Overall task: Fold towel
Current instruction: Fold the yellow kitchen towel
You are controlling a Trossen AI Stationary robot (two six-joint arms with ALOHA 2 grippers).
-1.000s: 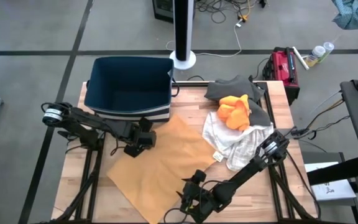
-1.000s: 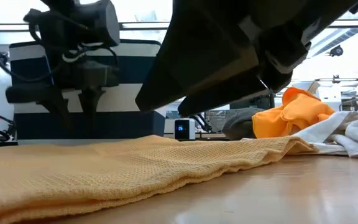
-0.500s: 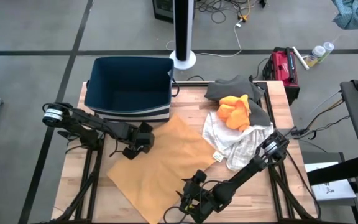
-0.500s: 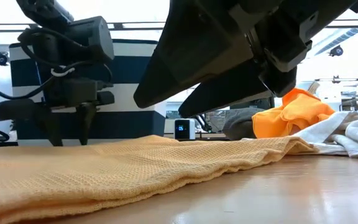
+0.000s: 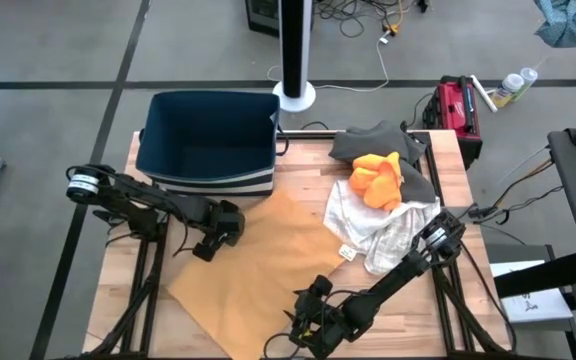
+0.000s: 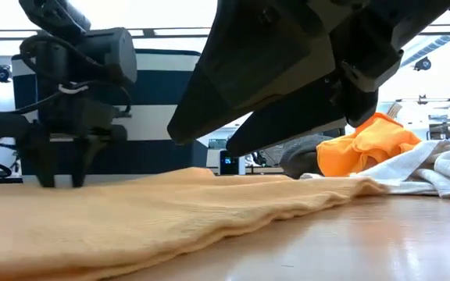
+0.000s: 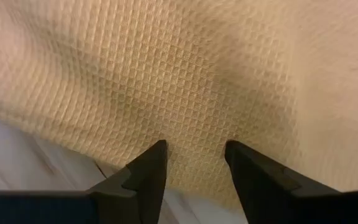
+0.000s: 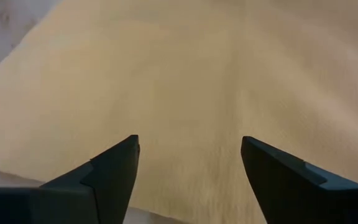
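Wooden slatted table (image 5: pixel 298 165) carrying flat tan waffle-weave towel (image 5: pixel 258 262). Navy fabric bin (image 5: pixel 208 140) behind; mixed cloth heap (image 5: pixel 383 205) beside. Left gripper (image 7: pixel 194 163) parted over towel edge, weave visible only there. Right gripper (image 8: pixel 188 163) spread wide, empty.

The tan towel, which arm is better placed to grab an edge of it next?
Probably the left. The left gripper is down at the tan towel's left edge, fingers straddling the weave. The right gripper hangs open over the near part.
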